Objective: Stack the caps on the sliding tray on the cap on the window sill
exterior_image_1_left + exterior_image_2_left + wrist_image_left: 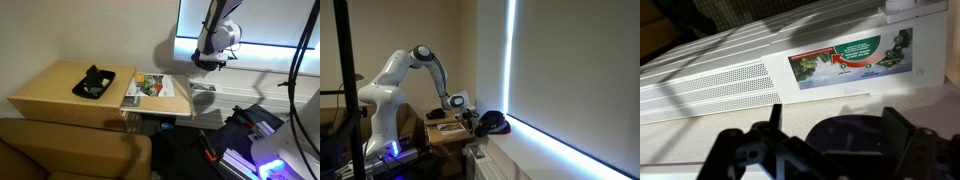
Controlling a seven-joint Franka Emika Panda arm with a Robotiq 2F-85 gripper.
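Note:
A dark cap [493,122] with a bit of red on it lies on the white window sill [535,150]. In the wrist view the dark cap [855,145] fills the space between my two fingers. My gripper [471,118] is right at the cap, just above the sill. In an exterior view my gripper [209,65] hangs over the sill beside the sliding tray [160,97]. The jaws [840,128] stand wide apart on either side of the cap and look open. No caps show on the sliding tray; a colourful printed sheet [150,86] lies there.
A wooden desk [50,90] carries a dark object [95,82]. A white vented cover [720,80] with a colourful sticker [850,55] runs below the window. Cables and a lit device [270,150] sit on the floor.

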